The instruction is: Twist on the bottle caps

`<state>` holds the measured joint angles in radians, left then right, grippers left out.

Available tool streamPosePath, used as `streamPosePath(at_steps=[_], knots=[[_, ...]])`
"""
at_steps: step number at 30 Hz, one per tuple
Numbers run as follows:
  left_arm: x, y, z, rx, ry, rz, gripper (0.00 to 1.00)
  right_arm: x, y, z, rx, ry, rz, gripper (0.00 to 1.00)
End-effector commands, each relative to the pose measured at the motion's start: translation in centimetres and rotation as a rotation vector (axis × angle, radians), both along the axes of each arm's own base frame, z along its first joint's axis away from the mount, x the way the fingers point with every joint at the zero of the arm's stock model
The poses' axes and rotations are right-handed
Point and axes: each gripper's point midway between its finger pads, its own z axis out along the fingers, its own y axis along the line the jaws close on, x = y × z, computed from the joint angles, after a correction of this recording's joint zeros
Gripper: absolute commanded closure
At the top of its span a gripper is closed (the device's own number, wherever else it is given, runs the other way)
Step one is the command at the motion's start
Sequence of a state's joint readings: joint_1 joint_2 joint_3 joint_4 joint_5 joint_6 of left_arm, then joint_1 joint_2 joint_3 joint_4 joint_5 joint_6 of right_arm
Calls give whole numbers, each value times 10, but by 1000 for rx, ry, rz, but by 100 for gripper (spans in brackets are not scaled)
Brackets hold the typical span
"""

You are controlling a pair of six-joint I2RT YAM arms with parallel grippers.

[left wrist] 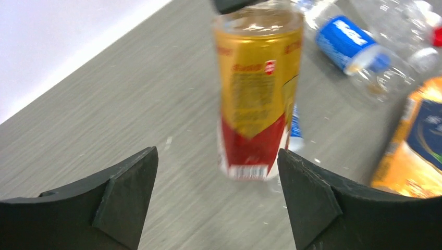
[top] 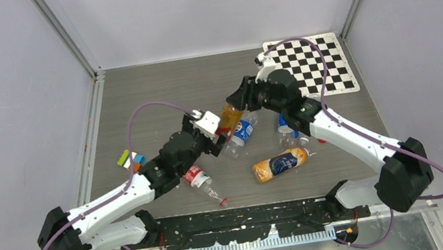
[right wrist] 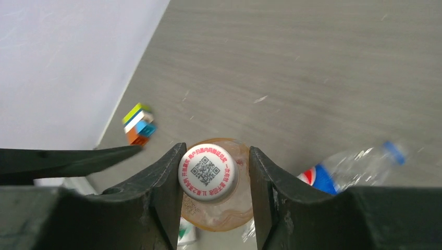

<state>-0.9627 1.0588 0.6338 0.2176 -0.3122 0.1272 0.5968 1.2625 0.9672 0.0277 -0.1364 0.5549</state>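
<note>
Item: white cap (right wrist: 207,172) atop the yellow bottle (left wrist: 258,78), right claw (right wrist: 215,151) bracketing it (truly pinched or not, I cannot tell), left claw (left wrist: 217,153) released just short of the bottle's body; next the right claw is to carry the bottle away, the left to back off empty.

Matt wood-grain table (top: 157,95), glossy plastic bottle (left wrist: 258,94), smooth white cap (right wrist: 207,171), matt black fingers (right wrist: 156,192).

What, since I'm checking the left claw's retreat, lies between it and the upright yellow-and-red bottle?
Nothing. The left wrist view shows only bare grey table between the open left claw and the yellow-and-red bottle, which stands just ahead of it.
</note>
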Motion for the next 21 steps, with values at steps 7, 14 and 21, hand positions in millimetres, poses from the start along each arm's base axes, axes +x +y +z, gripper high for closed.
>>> streamPosePath(at_steps=[7,14,21], knots=[[16,81,26,113,181,118,4,149,-48,25,-247,-228,-226,100],[19,88,-13,194,278,125,2,227,-65,15,-375,-347,-343,99],[20,98,-19,210,265,152,0,271,-57,-2,-443,-428,-360,99]])
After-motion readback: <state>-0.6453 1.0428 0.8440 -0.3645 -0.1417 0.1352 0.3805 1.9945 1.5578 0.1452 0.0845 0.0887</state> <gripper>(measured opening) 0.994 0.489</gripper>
